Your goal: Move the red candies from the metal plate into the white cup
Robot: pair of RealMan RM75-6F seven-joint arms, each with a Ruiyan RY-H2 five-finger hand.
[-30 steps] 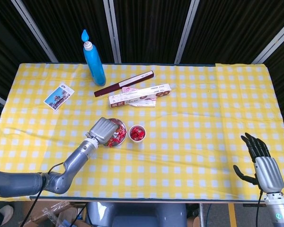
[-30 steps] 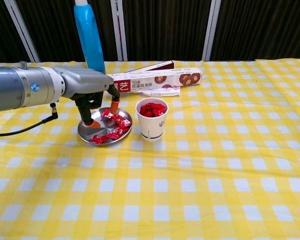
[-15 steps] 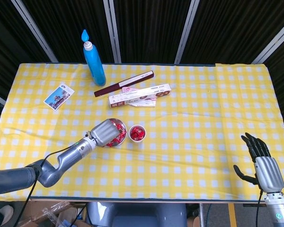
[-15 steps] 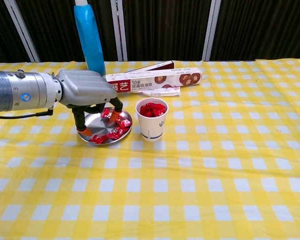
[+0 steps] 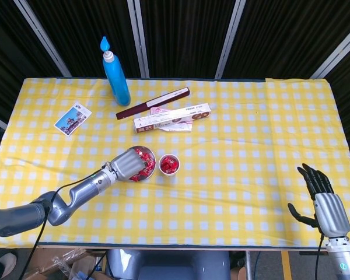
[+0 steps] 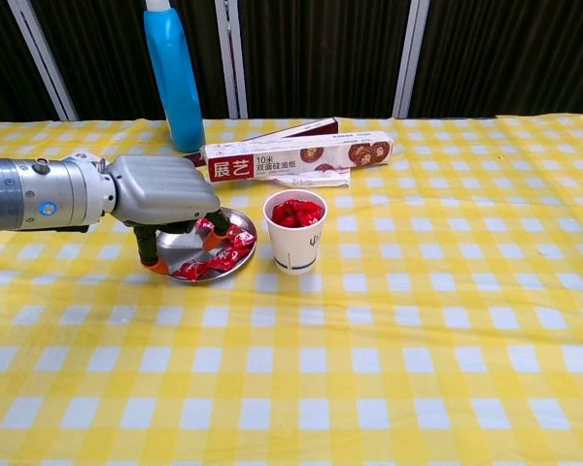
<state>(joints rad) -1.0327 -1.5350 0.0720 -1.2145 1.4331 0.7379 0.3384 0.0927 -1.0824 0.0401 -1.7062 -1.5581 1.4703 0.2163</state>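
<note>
Box (image 6: 301, 157) label: "展艺" in white on a red panel, then "10米"; smaller characters beneath are illegible.

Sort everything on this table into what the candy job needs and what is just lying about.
Needed: red candies, metal plate, white cup, left hand over the plate.

Lying about: blue bottle, long box, dark flat box, card. The right hand is idle.

Hidden and cut-off parts around the left hand

The left hand (image 6: 165, 199) covers the near-left part of the metal plate (image 6: 241, 225) and any red candies (image 6: 225, 254) beneath its palm; whether its fingers grip one cannot be told. Beyond the hand, the blue bottle (image 6: 173, 83) loses its top at the chest view's upper edge. The right hand (image 5: 325, 201) shows only in the head view.
</note>
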